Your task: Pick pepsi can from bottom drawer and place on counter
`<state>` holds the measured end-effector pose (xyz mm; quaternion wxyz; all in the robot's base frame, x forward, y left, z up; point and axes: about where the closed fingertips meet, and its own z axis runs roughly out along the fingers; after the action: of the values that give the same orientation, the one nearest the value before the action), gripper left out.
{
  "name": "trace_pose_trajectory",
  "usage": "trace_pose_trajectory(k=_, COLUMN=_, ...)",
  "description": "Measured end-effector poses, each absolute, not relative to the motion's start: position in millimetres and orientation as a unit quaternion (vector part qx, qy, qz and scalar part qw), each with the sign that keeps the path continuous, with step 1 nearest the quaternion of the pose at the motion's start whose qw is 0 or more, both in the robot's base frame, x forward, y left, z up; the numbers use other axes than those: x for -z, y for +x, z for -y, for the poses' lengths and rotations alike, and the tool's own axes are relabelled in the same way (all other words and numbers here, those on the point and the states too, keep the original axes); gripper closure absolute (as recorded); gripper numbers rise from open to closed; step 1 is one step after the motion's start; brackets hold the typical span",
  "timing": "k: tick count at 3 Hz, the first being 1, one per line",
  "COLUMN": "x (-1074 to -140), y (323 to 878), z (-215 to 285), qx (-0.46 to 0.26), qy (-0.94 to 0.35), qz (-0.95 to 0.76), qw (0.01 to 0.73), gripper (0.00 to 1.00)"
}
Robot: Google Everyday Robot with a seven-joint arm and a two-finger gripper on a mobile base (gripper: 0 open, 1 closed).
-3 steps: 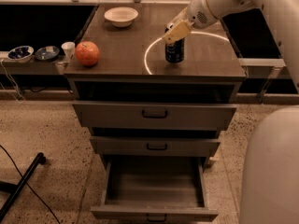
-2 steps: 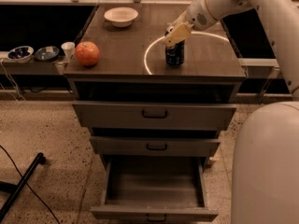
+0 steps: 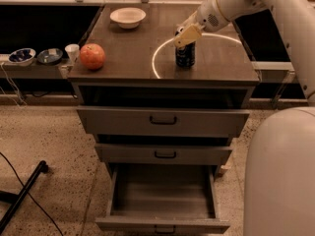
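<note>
The pepsi can [image 3: 185,56] stands upright on the counter [image 3: 133,48], just inside the left part of the white circle line. My gripper [image 3: 186,35] is at the can's top, reaching in from the upper right, and its tip covers the can's silver top. The bottom drawer [image 3: 162,225] is pulled far out below the other two, and its inside shows nothing in it.
An orange fruit [image 3: 92,56] sits at the counter's front left and a white bowl [image 3: 128,16] at the back. A side shelf on the left holds small bowls [image 3: 22,55] and a cup [image 3: 72,50]. The two upper drawers [image 3: 162,121] stick out slightly. A black stand leg [image 3: 22,195] lies on the floor at left.
</note>
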<state>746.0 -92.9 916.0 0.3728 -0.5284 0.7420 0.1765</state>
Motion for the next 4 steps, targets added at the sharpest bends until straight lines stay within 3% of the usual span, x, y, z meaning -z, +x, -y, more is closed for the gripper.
trace_pose_trajectory(k=1, x=-915.7, y=746.1, z=92.8, qx=-0.179, qy=-0.528, qz=-0.742, qw=0.374, gripper=0.06)
trace_pose_trajectory(k=2, x=-915.1, y=746.1, z=92.5, qx=-0.186, qy=-0.526, qz=-0.74, qw=0.375, gripper=0.0)
trace_pose_trajectory(k=4, x=-965.1, y=721.5, z=125.6, qx=-0.059, qy=-0.56, qz=-0.745, qw=0.358, gripper=0.0)
